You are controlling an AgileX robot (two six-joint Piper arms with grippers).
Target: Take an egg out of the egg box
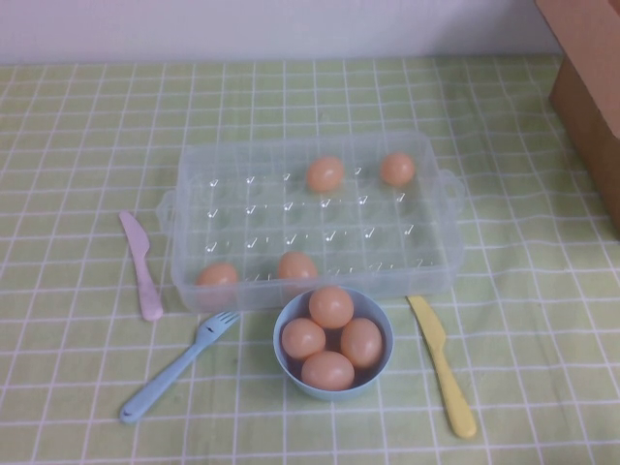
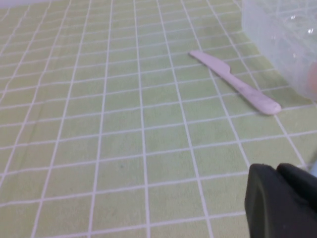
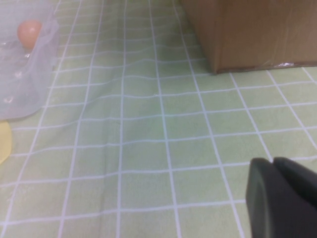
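Left claw (image 2: pixel 282 198) and right claw (image 3: pixel 282 193) show only cut-off dark tips, grip unreadable, away from egg box (image 1: pixel 310 208).

A green checked cloth covers the tabletop (image 1: pixel 87 116); a pale wall (image 1: pixel 271 29) stands behind, a cardboard box (image 1: pixel 591 87) at right.

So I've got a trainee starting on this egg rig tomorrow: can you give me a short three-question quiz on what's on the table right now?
1. How many eggs lie in the egg box, and how many in the blue bowl?
2. True or false: the yellow knife lies on the robot's left of the bowl.
3. Which utensil is nearest the left gripper: A) pink knife B) yellow knife C) blue fork?

Key
1. Four in the box, four in the bowl.
2. False: it lies on the robot's right.
3. C, going by the left wrist view. The right gripper hangs over bare cloth near the cardboard box.
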